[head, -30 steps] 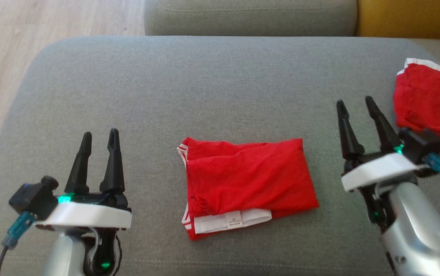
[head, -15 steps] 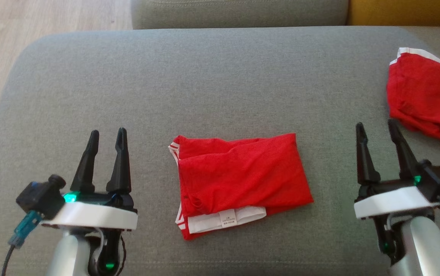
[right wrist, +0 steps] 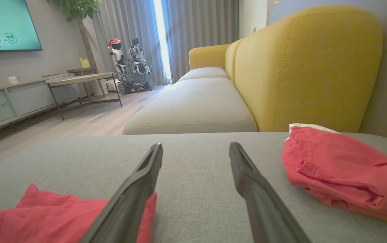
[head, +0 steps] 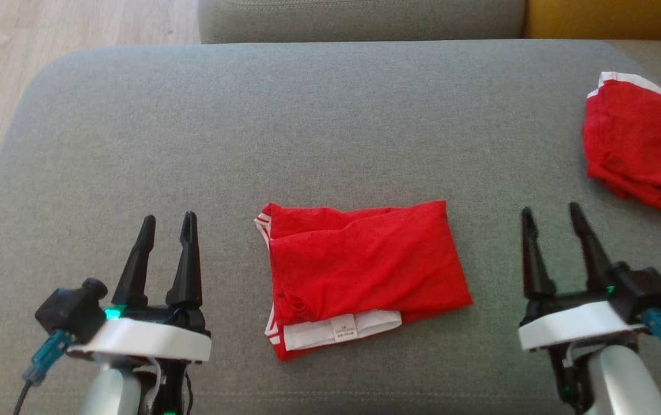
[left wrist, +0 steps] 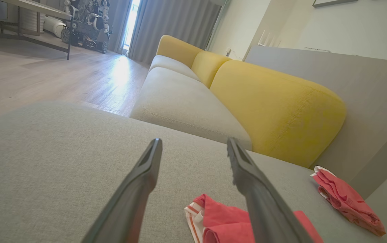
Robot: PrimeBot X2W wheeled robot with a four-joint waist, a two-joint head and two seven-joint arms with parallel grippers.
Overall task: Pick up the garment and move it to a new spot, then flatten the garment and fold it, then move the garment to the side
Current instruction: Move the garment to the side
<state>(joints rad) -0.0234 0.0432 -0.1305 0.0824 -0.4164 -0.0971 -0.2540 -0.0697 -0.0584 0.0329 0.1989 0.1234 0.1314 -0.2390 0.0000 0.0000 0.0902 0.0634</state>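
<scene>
The red cloth jersey (head: 365,271) lies folded by the grey cushion's (head: 330,127) front edge, my left gripper (head: 169,218) and right gripper (head: 551,208) wide open, empty; moving it aside seems left.

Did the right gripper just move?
Yes. The right gripper drew back toward the robot; its tips are now level with the far edge of the garment.

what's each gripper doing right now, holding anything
Left gripper: open, holding nothing, left of the garment.
Right gripper: open, holding nothing, right of the garment.
</scene>
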